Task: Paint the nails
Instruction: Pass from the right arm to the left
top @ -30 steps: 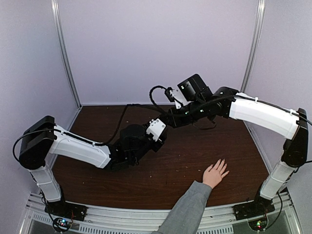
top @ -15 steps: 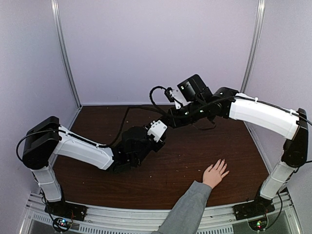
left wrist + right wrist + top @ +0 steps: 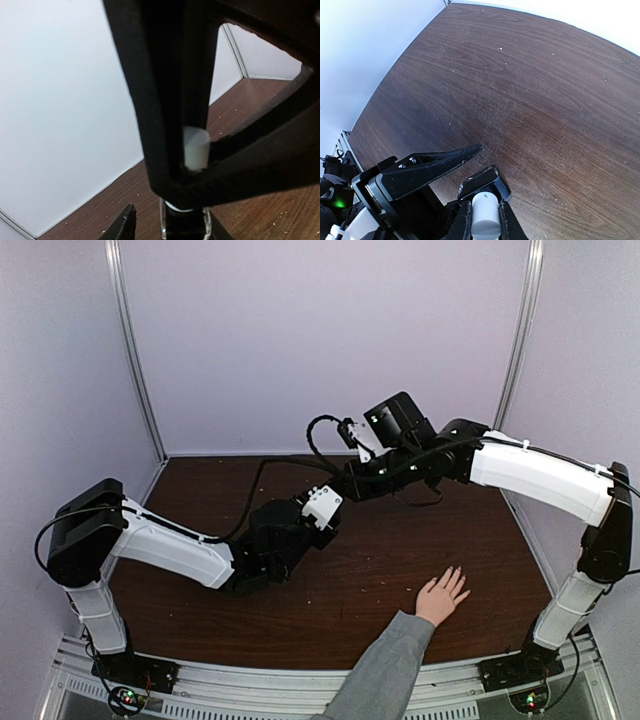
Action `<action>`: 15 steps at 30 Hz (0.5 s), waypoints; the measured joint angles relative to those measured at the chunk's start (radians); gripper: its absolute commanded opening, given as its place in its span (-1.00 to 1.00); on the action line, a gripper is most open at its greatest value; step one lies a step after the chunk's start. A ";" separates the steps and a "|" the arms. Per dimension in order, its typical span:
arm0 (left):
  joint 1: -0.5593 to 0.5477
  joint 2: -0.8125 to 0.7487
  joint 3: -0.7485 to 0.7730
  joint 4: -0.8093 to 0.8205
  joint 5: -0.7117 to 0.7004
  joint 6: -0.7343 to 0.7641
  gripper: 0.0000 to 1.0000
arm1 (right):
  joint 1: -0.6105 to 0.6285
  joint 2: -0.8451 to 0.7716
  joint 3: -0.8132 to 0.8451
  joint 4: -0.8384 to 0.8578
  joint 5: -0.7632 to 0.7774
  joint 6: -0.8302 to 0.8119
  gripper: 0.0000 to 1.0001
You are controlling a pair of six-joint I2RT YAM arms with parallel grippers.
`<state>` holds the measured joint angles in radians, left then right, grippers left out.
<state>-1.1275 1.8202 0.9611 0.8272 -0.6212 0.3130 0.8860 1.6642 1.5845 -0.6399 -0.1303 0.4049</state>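
A light-skinned hand (image 3: pixel 441 596) in a grey sleeve lies flat at the table's front right, fingers spread. Its nails (image 3: pixel 457 573) are tiny pale specks. Both grippers meet over mid-table, well left of the hand. My right gripper (image 3: pixel 485 207) is shut on the white cap (image 3: pixel 485 219) of a small dark polish bottle (image 3: pixel 484 183). In the left wrist view the bottle (image 3: pixel 186 227) stands between the jaws of my left gripper (image 3: pixel 172 222), which is open, with a gap to the left fingertip (image 3: pixel 127 225). From above, the left gripper (image 3: pixel 338 498) and right gripper (image 3: pixel 352 483) hide the bottle.
The dark wooden table (image 3: pixel 400 540) is dusted with small pale specks. Pale walls close the back and both sides, with metal posts (image 3: pixel 135 350) in the corners. The left arm's black finger (image 3: pixel 435 167) runs beside the bottle in the right wrist view.
The left arm has shifted slightly to the right toward the right gripper. The right arm and the hand have stayed where they were.
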 measured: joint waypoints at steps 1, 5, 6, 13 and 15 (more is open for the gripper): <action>0.000 0.001 0.000 0.003 -0.002 0.003 -0.10 | 0.000 0.000 0.000 0.002 0.000 0.000 -0.89; 0.000 0.007 0.000 0.024 -0.009 0.013 -0.21 | 0.000 0.000 0.000 0.003 -0.001 0.000 -0.89; 0.000 0.008 0.000 0.029 -0.010 0.017 -0.26 | 0.000 0.000 0.000 0.004 -0.001 0.000 -0.88; 0.000 0.010 0.000 0.050 -0.011 0.018 -0.55 | 0.000 -0.003 0.000 0.031 -0.007 -0.002 -0.75; 0.000 0.010 0.000 0.055 -0.011 0.022 -0.63 | 0.000 -0.004 0.000 0.037 -0.008 -0.002 -0.63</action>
<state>-1.1278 1.8301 0.9607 0.8822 -0.6323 0.3351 0.8860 1.6604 1.5845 -0.6033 -0.1379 0.4034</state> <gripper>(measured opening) 0.240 0.147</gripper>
